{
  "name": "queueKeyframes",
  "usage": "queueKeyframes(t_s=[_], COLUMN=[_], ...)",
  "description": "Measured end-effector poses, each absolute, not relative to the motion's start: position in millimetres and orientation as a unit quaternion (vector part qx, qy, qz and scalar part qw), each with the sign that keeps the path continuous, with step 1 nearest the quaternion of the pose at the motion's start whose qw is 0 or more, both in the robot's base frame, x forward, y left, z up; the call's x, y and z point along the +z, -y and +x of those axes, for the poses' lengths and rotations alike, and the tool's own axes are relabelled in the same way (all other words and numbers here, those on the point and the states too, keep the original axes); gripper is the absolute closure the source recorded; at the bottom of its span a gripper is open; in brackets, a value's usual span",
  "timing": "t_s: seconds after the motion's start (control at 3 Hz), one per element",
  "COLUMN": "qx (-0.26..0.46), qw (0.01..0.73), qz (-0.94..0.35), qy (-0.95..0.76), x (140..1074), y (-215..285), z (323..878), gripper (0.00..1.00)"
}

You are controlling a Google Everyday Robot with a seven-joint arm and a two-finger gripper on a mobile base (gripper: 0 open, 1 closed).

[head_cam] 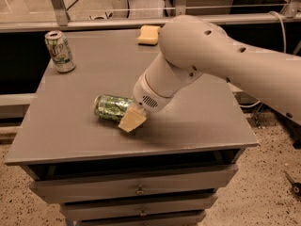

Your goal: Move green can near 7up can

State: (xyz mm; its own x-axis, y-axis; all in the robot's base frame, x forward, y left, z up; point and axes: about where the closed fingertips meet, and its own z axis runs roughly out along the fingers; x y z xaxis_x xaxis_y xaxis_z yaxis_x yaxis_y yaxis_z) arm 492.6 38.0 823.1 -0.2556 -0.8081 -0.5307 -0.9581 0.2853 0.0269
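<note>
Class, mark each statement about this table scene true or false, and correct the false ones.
1. The 7up can stands upright near the back left corner of the table. True.
2. The green can lies on its side. True.
3. The two cans touch. False: they are well apart.
4. The hand is over the 7up can. False: it is low beside the green can.

Grey bench (94, 140): smooth, matt top. Dark-green patterned metal can (110, 107), lying: glossy printed skin, bright sheen. White-and-green 7up can (60, 52): shiny metal, silver top. Yellow sponge block (149, 35): dull, porous. Cream plastic pincer (130, 120), against the lying can's right end: matt. Off-white arm shell (211, 55): smooth, satin plastic.
</note>
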Motion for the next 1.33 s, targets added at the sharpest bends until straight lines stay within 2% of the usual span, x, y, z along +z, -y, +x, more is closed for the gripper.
queueKeyframes(t_s=[0.33,0.67,1.33], qx=[0.175,0.132,0.122], qw=[0.214,0.245,0.259], qz=[-0.571,-0.565,-0.561], qy=[-0.773,-0.777,-0.777], x=[824,855,868], y=[-38,-4,1], z=[493,518,527], gripper=[1.00,1.00,1.00])
